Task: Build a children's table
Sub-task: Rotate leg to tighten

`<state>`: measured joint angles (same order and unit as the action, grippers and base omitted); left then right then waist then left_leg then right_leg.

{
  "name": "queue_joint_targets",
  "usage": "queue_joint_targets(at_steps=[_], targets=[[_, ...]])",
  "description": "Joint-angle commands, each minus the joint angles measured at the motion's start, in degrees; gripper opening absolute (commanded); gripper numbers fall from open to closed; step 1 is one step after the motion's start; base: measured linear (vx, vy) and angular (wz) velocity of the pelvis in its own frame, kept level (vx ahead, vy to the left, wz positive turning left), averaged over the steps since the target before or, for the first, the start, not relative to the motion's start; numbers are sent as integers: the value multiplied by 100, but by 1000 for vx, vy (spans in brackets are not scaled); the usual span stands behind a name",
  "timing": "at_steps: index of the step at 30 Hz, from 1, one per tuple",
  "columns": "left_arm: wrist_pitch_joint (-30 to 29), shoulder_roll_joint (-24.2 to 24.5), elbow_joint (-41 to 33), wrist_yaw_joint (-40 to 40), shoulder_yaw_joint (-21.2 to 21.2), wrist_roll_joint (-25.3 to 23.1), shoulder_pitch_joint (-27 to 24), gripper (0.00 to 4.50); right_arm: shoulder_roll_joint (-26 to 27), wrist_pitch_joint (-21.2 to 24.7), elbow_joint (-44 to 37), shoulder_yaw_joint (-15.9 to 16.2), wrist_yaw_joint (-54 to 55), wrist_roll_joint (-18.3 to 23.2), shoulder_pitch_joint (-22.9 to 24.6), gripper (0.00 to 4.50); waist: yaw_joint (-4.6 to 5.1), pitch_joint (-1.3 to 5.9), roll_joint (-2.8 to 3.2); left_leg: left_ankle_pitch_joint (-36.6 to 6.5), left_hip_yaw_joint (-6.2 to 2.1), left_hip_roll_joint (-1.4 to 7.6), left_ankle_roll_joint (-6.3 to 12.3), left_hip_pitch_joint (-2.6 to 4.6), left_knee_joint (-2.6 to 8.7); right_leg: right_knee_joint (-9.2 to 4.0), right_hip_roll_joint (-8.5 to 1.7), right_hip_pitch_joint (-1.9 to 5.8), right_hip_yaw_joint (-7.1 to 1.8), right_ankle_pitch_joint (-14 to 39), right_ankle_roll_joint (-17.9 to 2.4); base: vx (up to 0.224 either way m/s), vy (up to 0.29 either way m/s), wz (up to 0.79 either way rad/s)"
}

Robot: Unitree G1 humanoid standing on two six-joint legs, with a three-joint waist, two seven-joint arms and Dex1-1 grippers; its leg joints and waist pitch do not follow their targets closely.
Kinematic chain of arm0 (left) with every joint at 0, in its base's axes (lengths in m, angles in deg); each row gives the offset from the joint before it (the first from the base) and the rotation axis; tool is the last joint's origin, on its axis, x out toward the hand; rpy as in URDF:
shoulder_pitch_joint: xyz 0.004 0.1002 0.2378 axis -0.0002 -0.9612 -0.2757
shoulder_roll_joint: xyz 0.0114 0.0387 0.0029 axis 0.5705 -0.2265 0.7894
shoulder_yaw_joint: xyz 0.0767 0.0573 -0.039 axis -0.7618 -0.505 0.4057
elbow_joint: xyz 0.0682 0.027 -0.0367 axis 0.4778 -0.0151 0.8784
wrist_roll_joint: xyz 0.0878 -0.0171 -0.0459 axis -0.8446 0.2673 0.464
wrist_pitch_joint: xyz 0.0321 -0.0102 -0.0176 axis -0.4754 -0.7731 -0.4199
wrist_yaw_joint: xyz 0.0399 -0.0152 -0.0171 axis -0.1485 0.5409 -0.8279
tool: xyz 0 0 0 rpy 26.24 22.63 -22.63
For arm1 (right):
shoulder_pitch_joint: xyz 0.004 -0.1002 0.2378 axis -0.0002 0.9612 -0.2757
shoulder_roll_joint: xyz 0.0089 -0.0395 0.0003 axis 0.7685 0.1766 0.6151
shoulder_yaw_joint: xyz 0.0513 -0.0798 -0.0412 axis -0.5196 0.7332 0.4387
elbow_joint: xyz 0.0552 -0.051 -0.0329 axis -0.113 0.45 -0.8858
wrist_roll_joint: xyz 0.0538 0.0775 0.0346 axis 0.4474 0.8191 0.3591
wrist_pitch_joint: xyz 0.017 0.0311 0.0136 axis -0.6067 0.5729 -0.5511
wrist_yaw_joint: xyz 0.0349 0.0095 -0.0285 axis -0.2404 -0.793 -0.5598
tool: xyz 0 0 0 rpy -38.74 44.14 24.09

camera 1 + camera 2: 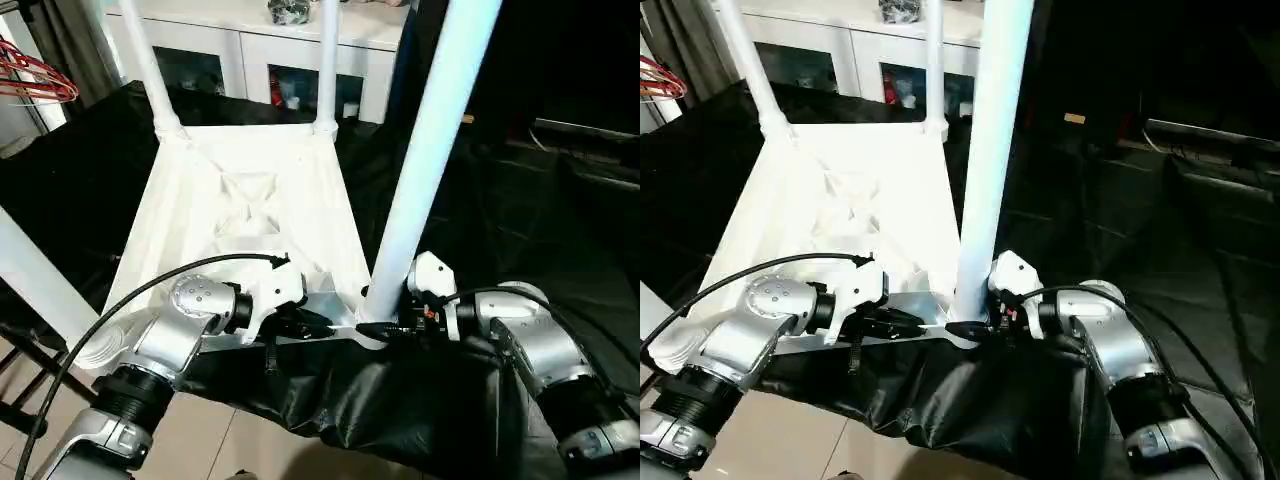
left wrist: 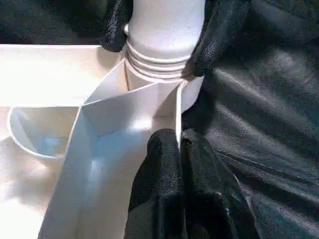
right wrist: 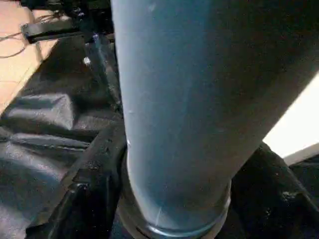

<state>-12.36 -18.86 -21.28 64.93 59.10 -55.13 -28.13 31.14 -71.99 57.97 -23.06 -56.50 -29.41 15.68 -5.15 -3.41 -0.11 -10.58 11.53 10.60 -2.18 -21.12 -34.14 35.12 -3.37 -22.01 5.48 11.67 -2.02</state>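
White plastic fills the middle of your view: the children's table [image 1: 250,210] lies upside down on a black cloth [image 1: 420,400], ribbed underside up, its legs rising from the corner sockets. Two far legs [image 1: 327,60] stand at the corners nearest the white glass-doored cabinet [image 1: 260,60], and the near right leg [image 1: 435,140] rises steeply out of its socket just in front of you. Your left end effector [image 2: 179,142] is clenched, its two black fingers pressed together over the thin edge wall of the tabletop beside that socket. Your right end effector [image 2: 159,35] sits at the base of the near right leg, one black finger [image 2: 219,35] on each side of the ribbed collar where the leg meets the socket; you cannot tell from here whether it is truly gripping the leg or only bracketing it. A fourth leg [image 1: 35,280] slants past the left edge, near your left forearm.
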Motion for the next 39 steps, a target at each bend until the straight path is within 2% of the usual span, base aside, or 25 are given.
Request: queue_joint_targets(at_steps=[1,3,6,7,8,9,10,12,14,16,18,20,21,23,25,27,29,31,33,39], targets=[[26,-513,-75,-815,59,31,172,0,530,163,174,-50,840,24,37,264,49,375,-52,-871,-185,366,338,89,362,-464,-601,242,-397,1225,-1082,0,0,0],[-58,-659,-13,-1126,67,-69,210,0,742,218,325,-166,1342,-28,-11,263,75,371,-52,-971,-195,359,223,97,372,-498,-615,241,-391,1484,-1024,0,0,0],[-180,-852,53,-1466,64,-167,257,0,1020,203,489,-284,1922,-70,-64,263,153,373,-58,-966,-193,345,226,81,366,-506,-604,238,-401,1515,-961,0,0,0],[-360,-1155,172,-1956,77,-277,346,0,1429,214,668,-422,2730,-121,-131,263,185,375,-41,-928,-192,343,204,74,367,-500,-594,233,-403,1451,-968,0,0,0],[-485,-1346,248,-2287,105,-338,407,0,1651,234,731,-468,3183,-184,-155,263,219,370,-49,-960,-200,332,160,88,373,-512,-595,221,-396,1519,-970,0,0,0],[-485,-1346,248,-2287,105,-338,407,0,1651,234,731,-468,3183,-184,-155,263,224,381,-51,-932,-205,331,148,84,372,-509,-601,238,-391,1518,-960,0,0,0],[-541,-1445,278,-2402,100,-368,438,0,1783,261,744,-485,3379,-225,-152,263,224,387,-27,-910,-201,335,167,79,365,-510,-602,247,-395,1422,-975,0,0,0],[-599,-1552,318,-2545,106,-400,477,0,1893,243,715,-449,3394,-258,-130,263,220,390,-32,-874,-196,330,228,74,361,-498,-597,250,-397,1282,-992,0,0,0],[-629,-1627,320,-2603,92,-412,485,0,1980,182,674,-449,3357,-240,-105,318,211,394,-24,-815,-187,323,337,59,355,-486,-593,257,-400,1082,-1019,0,0,0],[-645,-1642,263,-2550,75,-384,456,0,1998,161,590,-513,3233,-91,-85,338,200,386,1,-905,-197,330,359,61,363,-511,-609,261,-397,1229,-992,0,0,0],[-621,-1589,183,-2404,69,-341,413,0,1897,137,533,-534,3053,-28,-88,349,199,390,26,-929,-202,338,347,67,365,-510,-601,259,-391,1241,-983,0,0,0],[-618,-1570,161,-2368,79,-336,399,0,1853,107,525,-531,3005,-56,-93,377,208,393,21,-921,-202,345,347,69,371,-495,-592,255,-391,1093,-1033,0,0,0],[-618,-1570,161,-2368,79,-336,399,0,1853,107,525,-531,3005,-56,-93,377,210,395,18,-921,-199,342,349,66,367,-493,-592,258,-392,1076,-1041,0,0,0],[-515,-1414,55,-2064,70,-244,347,0,1596,41,479,-482,2693,-73,-119,403,203,399,38,-876,-198,338,365,57,361,-484,-600,270,-397,980,-1075,0,0,0],[-462,-1170,-83,-1649,81,-97,283,0,1168,33,375,-395,2034,-43,-144,403,190,414,21,-826,-195,338,439,44,344,-455,-594,298,-391,819,-1112,0,0,0],[-462,-1116,-103,-1570,92,-73,273,0,1069,39,351,-374,1864,-38,-147,403,185,404,23,-813,-187,335,499,45,337,-461,-594,284,-392,808,-1142,0,0,0],[-450,-1021,-128,-1425,88,-50,253,0,914,3,333,-313,1624,-47,-146,403,165,400,22,-837,-188,336,483,58,339,-475,-592,280,-385,955,-1143,0,0,0],[-312,-634,-301,-703,31,123,137,0,437,-28,341,-203,872,-31,-193,403,147,397,0,-859,-191,340,491,52,339,-473,-594,290,-381,1052,-1118,0,0,0],[-281,-581,-336,-578,26,151,113,0,383,-33,354,-201,766,-32,-205,403,139,386,29,-906,-186,357,509,63,345,-481,-587,260,-384,1111,-1117,0,0,0],[-359,-165,-527,98,-8,354,13,0,20,35,224,-70,-87,77,-168,403,89,398,17,-822,-179,365,494,62,343,-440,-582,266,-385,975,-1155,0,0,0]])
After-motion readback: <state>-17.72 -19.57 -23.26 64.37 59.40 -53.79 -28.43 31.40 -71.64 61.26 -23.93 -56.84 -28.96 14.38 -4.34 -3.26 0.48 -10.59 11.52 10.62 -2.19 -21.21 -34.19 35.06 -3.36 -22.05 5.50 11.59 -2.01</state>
